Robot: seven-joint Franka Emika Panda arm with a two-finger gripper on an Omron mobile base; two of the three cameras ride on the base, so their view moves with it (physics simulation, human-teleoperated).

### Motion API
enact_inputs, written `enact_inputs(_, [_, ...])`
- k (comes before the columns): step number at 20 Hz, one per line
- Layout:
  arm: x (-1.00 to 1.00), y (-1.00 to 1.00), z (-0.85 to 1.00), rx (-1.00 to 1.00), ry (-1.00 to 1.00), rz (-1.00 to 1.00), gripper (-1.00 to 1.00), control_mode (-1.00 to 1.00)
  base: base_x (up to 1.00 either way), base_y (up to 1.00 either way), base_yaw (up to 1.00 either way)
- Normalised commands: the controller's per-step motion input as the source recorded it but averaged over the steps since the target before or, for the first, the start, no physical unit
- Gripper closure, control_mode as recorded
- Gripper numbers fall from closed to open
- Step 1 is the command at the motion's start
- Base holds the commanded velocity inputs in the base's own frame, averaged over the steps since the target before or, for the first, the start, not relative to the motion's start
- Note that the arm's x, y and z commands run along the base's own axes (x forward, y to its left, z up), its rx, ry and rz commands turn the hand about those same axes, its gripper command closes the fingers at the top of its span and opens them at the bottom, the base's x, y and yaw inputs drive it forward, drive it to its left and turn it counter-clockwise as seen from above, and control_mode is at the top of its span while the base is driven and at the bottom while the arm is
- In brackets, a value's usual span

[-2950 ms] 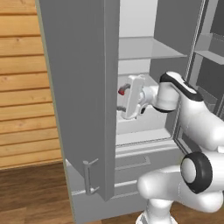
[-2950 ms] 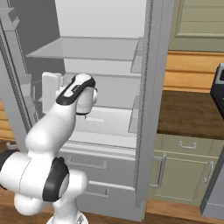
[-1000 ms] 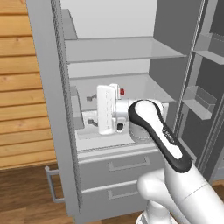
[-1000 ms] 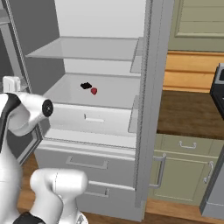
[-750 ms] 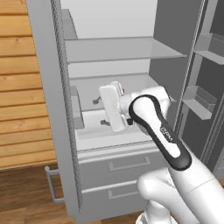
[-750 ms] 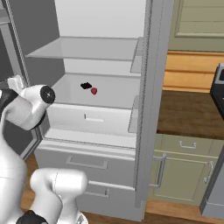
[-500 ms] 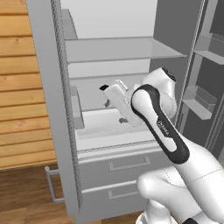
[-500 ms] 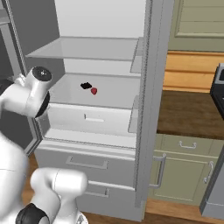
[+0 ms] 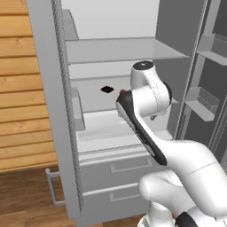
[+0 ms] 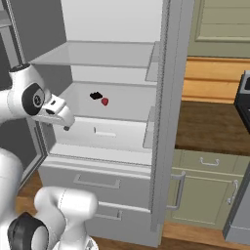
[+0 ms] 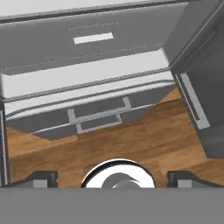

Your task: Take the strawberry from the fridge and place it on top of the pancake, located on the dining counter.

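The fridge [image 10: 168,97] stands with both doors swung wide. On its middle shelf lies the strawberry [image 10: 105,101], a tiny red lump beside a small black item [image 10: 96,95]; in the left base view my forearm covers most of the strawberry [image 9: 121,91]. My gripper [image 10: 66,126] hangs at the left of the fridge opening, in front of the shelf and well short of the berry, pointing down. The hand view looks down on the lower drawers [image 11: 96,116] and wood floor, and the gripper [image 11: 112,178] is open and empty there. The pancake and dining counter are out of view.
The left door [image 9: 48,102] and the right door with its bins [image 9: 201,102] flank the arm. A clear upper shelf [image 10: 97,53] sits above the berry. Right of the fridge runs a dark worktop [image 10: 210,127] over green cabinets [image 10: 205,185].
The left fridge door went from about half open to wide open. My hand then left the door, swung across in front of the shelf and turned to point down.
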Motion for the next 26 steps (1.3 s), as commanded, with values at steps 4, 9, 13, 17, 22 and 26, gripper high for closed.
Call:
enact_inputs(4, [-0.59,-0.86,-0.44,-0.16,-0.02,0.48,-1.00,-1.00,0.00,0.00,0.00])
enact_inputs(9, [-0.44,0.00,-0.45,0.05,0.01,0.10,-1.00,-1.00,0.00,0.00,0.00])
enact_inputs(13, [0.13,0.11,-0.19,0.19,0.04,0.00,-1.00,-1.00,0.00,0.00,0.00])
enact_inputs(17, [0.15,0.02,-0.18,0.27,0.01,-0.01,-1.00,-1.00,0.00,0.00,0.00])
enact_inputs(22, [0.00,-0.01,-0.07,0.01,0.00,-0.04,-1.00,-1.00,0.00,0.00,0.00])
enact_inputs(26, [0.00,-0.01,-0.10,0.03,0.00,0.00,-1.00,-1.00,0.00,0.00,0.00])
